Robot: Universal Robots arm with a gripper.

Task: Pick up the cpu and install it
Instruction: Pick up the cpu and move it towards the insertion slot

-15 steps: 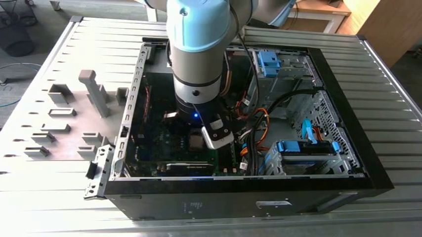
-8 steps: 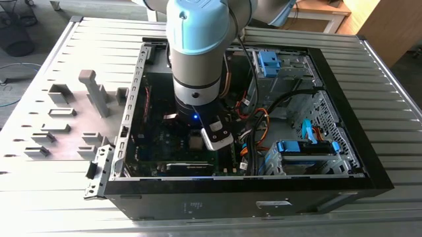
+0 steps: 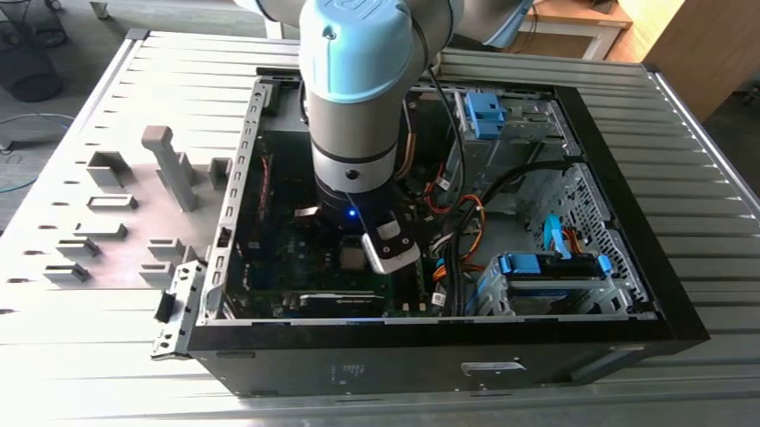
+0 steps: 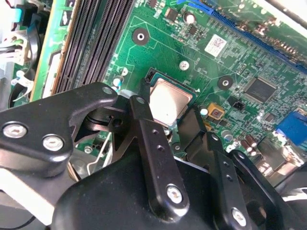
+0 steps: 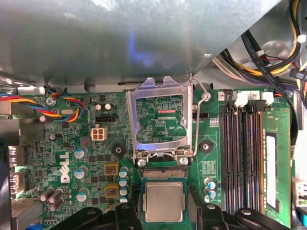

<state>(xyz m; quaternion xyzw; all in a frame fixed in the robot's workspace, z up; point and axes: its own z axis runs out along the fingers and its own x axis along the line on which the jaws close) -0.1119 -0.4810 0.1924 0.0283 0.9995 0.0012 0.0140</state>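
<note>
Closest to the lens in the second wrist view were the black fingers point(image 4: 146, 139) of the gripper point(image 4: 168, 109), and we saw them spread apart, one on each side of the cpu point(image 4: 168, 100). In the first wrist view we saw each finger right against a side edge of the chip. The claw therefore stood part open and gripped the cpu by its edges. The cpu was held just over its socket on the green motherboard point(image 4: 158, 52), with its silvery top facing up. It did not sit fully down on the contacts.

In the first wrist view, the hinged load plate point(image 5: 131, 120) was swung back off the socket, just past the chip. Through its window we saw the board behind. The wire lever point(image 5: 194, 120) stood raised along one edge of the plate. Dark memory slots point(image 5: 240, 158) ran parallel to the socket, near it but apart.

Across the exterior view, from its left, we noted the following:
- Grey holder blocks point(image 3: 173, 173) stood on the slatted metal table point(image 3: 71, 356).
- The open computer case point(image 3: 416, 365) lay on the same table just beside them.
- The arm point(image 3: 356, 107) reached straight down into the case over the board.
- Blue drive brackets point(image 3: 540, 265) sat inside the case toward that view's right.
</note>
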